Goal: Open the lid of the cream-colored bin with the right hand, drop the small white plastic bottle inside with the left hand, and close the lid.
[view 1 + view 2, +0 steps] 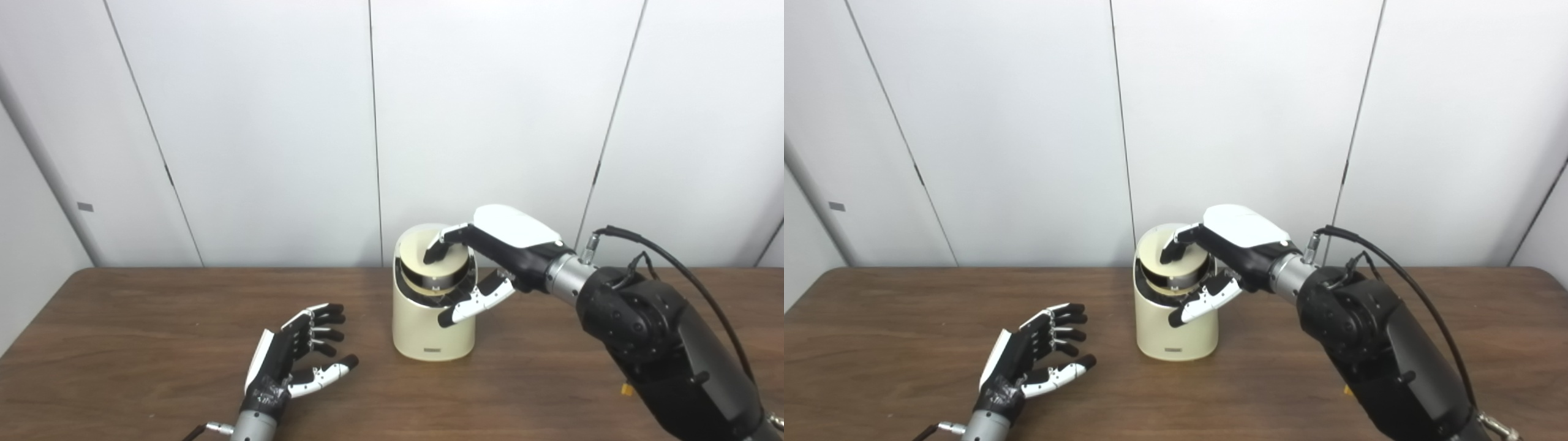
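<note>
The cream-colored bin stands at the middle of the table. Its round lid sits partly raised and tilted, with a dark gap under it. My right hand reaches over the bin from the right. Its fingertips rest on top of the lid and its thumb stretches out in front of the bin's upper wall, not clamping the lid. My left hand lies open and empty, palm facing the bin, on the table left of the bin. No small white bottle is in view.
The brown wooden table runs the full width of the views. White wall panels stand close behind the bin. My bulky right forearm crosses the table's right side.
</note>
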Controlling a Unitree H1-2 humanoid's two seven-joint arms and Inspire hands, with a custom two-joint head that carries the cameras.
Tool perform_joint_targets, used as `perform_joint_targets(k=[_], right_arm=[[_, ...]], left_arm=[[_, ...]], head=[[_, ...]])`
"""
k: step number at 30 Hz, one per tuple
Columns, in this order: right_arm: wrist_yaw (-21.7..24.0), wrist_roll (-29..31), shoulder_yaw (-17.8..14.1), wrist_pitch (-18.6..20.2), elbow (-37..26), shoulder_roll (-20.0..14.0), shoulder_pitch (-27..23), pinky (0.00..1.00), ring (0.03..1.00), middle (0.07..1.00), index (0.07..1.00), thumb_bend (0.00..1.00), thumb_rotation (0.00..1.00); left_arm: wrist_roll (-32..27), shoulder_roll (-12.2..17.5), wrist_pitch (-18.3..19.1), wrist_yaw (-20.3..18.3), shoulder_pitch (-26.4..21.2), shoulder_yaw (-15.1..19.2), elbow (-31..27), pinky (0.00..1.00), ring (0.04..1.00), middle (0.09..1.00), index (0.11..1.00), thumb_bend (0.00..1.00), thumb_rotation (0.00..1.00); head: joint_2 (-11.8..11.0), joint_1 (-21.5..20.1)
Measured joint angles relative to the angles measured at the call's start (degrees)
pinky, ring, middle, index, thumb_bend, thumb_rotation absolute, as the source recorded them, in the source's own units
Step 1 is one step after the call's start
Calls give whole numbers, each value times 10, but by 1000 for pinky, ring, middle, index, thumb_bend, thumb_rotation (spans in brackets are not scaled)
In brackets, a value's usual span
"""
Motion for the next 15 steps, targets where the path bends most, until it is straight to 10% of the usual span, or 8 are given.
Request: perform_joint_targets(k=[15], right_arm=[[24, -15, 12, -1, 0, -4, 2, 772, 849, 742, 715, 677, 469]], left_arm=[[-1, 0, 4, 0, 5, 0, -8, 557, 653, 741, 757, 660, 0]], head=[[11, -2]])
